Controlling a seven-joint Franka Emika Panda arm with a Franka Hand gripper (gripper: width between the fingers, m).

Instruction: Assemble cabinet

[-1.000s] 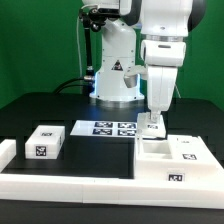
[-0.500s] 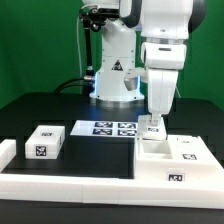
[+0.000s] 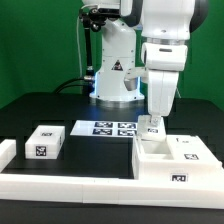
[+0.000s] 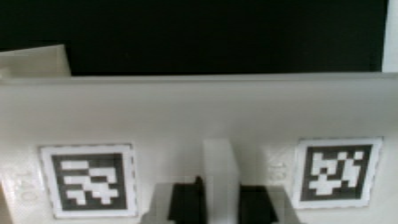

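Cabinet body (image 3: 165, 160), white and boxy, sits just in front of the gripper (image 3: 152, 127), on the black table (image 3: 40, 110). The gripper points straight down from the white arm and its tip is at the cabinet's top edge. In the wrist view the gripper (image 4: 219, 203) shows two dark fingers (image 4: 183, 203) nearly together, one on each side of a thin white upright rib of a separate white piece. They appear to pinch the rib; the picture is blurred, so the contact is not sharp. A black-and-white square tag (image 4: 89, 180) lies on the held piece's face beside one finger, and a second tag (image 4: 338, 170) beside the other.

Just beyond the gripper, toward the exterior view's left, the marker board (image 3: 110, 128) lies flat on the table. Farther to the exterior view's left, well apart from the gripper, stands a small white block (image 3: 45, 141) with a tag on its top and another on its front. A long low white rail (image 3: 80, 187) runs across the foreground, nearer the camera than the gripper. Behind the gripper rises the arm's white base (image 3: 115, 75).
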